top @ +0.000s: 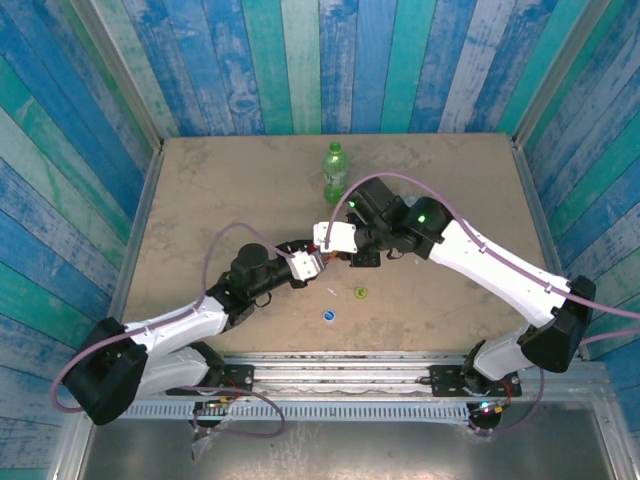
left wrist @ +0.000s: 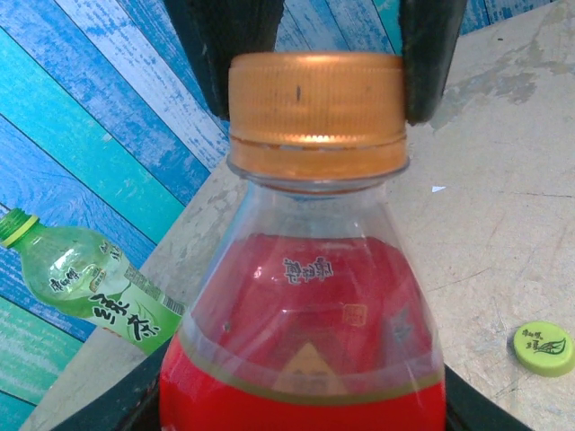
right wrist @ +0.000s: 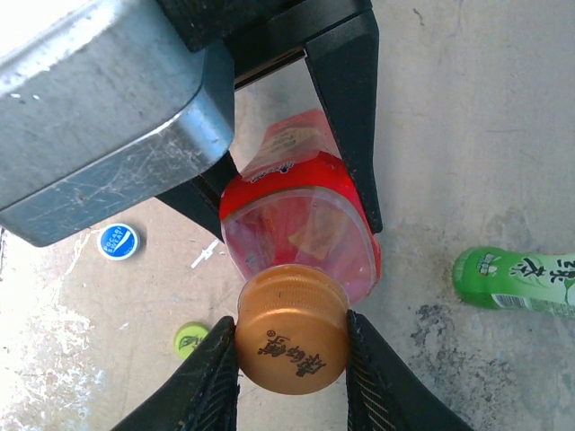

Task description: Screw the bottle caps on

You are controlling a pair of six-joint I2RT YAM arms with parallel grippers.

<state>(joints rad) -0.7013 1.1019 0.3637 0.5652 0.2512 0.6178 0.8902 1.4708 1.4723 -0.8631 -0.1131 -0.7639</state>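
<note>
Centre of the tan table (top: 200, 190): the left gripper (right wrist: 292, 215) is clamped on the body of the red-labelled clear plastic bottle (left wrist: 305, 314). The right gripper (right wrist: 292, 364) pinches the orange ribbed plastic cap (left wrist: 314, 112) seated on its neck. A green plastic bottle (top: 335, 172) stands near the far edge. A blue round cap (top: 328, 316) and a yellow-green round cap (top: 360, 292) lie toward the near edge.

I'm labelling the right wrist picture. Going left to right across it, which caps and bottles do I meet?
blue cap → yellow-green cap → orange cap → green bottle
</note>
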